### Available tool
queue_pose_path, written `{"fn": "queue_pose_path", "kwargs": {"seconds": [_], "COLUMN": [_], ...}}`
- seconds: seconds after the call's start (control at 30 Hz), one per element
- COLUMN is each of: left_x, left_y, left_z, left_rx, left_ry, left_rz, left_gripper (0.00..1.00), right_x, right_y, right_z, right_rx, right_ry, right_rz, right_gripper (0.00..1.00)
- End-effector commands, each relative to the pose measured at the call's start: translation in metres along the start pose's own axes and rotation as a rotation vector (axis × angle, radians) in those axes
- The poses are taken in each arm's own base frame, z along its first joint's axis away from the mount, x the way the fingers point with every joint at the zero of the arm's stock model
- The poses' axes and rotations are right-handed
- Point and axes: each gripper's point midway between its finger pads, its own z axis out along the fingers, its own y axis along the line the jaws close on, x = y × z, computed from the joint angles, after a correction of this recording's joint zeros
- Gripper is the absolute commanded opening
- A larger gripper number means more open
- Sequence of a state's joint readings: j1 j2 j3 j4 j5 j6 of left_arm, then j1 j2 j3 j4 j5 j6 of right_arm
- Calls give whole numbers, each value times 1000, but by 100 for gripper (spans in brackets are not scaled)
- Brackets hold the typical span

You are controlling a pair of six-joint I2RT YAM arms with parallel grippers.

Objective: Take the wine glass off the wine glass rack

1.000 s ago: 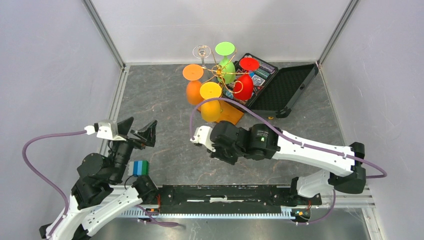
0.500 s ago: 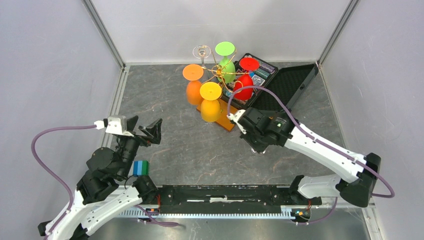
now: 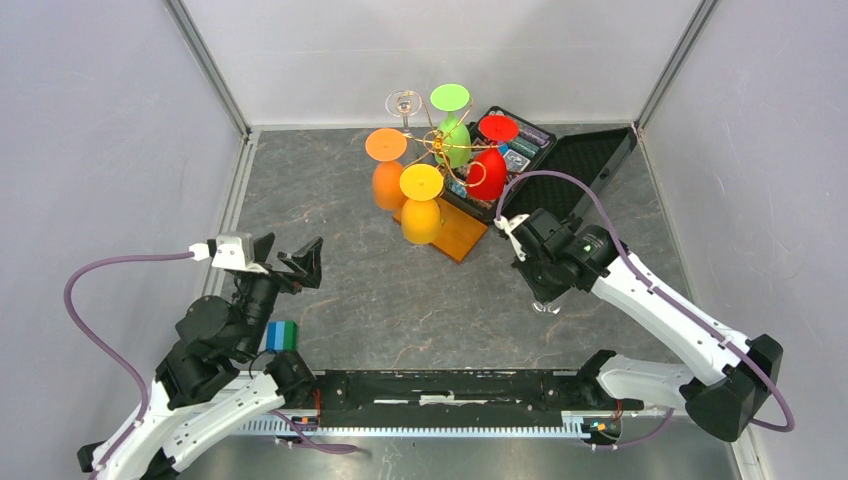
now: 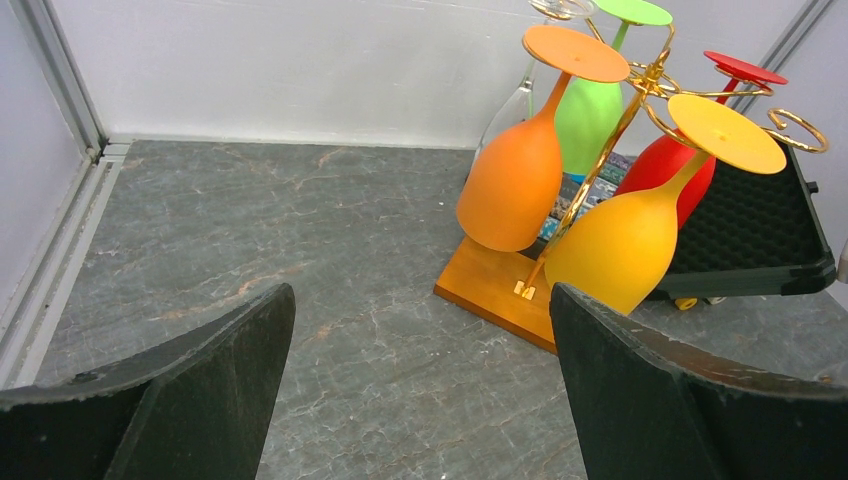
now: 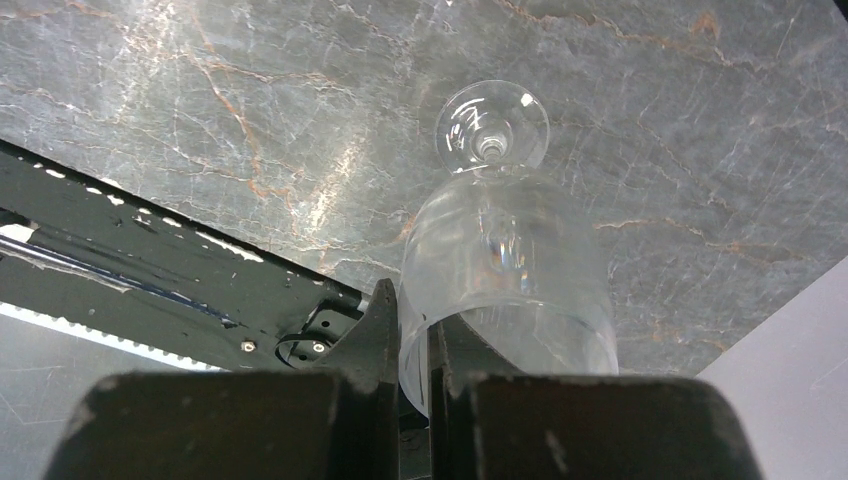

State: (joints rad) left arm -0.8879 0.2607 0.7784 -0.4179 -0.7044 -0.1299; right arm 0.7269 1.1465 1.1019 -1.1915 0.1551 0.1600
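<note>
Grey tabletop (image 5: 200,100) shows through wine glass (image 5: 505,290), rim partly hidden

- The top view looks down from above and behind the arm bases, showing the whole surface (image 3: 330,200).
- The left wrist view faces low across it toward the wine glass rack (image 4: 490,292), which the top view shares.
- The right wrist view looks closely down the wine glass (image 5: 505,270) at the surface.
</note>
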Motion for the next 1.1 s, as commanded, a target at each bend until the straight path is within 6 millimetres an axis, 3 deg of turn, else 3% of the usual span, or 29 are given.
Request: {"fn": "queue_pose_path", "kwargs": {"seconds": [0.0, 0.37, 0.57, 0.83, 0.97, 1.07], "left_x": [-8, -8, -12, -7, -7, -6], "left_y": [0, 0, 0, -24, -51, -69], "left_z": [0, 0, 1, 11, 18, 23], "left_rx": [-9, -8, -12, 49, 156, 209], "left_ry": [-31, -34, -49, 1, 19, 48], "left_rz": [-52, -55, -63, -100, -123, -144], "left_gripper": [100, 100, 100, 100, 100, 100], "right_x": [-1, -9, -30, -89, -148, -177], "right_y": [-5, -22, -31, -24, 16, 43], "right_z": [-3, -11, -40, -104, -151, -186], "right_rx": [-7, 39, 64, -43, -351, -621], "right_ry": [-40, -83, -172, -544, -908, -1101], "right_rz": [32, 87, 130, 237, 288, 392], "right_gripper": [6, 40, 54, 66, 75, 80]}}
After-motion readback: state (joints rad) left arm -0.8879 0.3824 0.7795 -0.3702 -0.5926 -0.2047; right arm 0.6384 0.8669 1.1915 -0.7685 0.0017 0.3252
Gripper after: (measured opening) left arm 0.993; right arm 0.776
